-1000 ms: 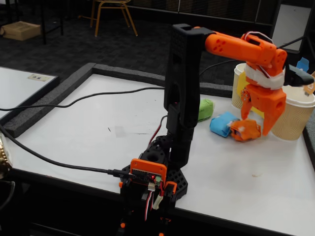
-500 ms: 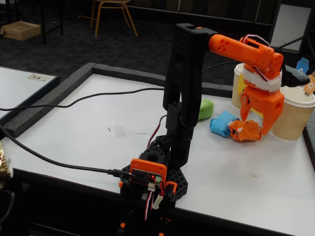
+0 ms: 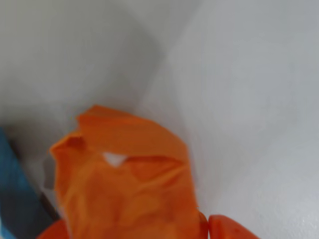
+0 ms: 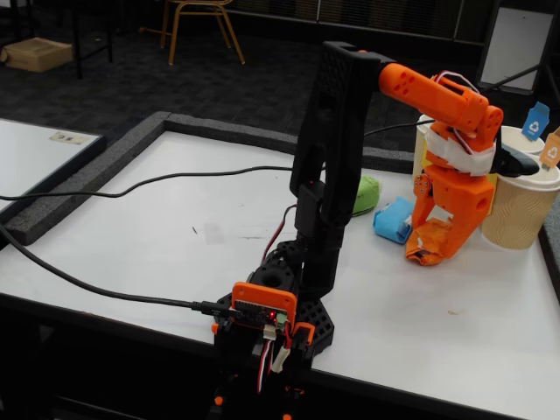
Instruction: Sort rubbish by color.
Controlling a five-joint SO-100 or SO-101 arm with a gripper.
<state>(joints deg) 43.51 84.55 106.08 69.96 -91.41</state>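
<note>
Gripper (image 4: 430, 245) down at the table (image 4: 175, 236), closed around the orange lump (image 4: 428, 242). Blue lump (image 4: 391, 220) just left of it; green lump (image 4: 366, 194) farther left. Paper cup (image 4: 523, 210) stands right of the gripper.

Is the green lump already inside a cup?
No, the green lump lies on the white table, left of the blue lump.

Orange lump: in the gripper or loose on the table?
In the gripper. In the fixed view the gripper is shut around the orange lump; the wrist view shows it filling the jaws.
</note>
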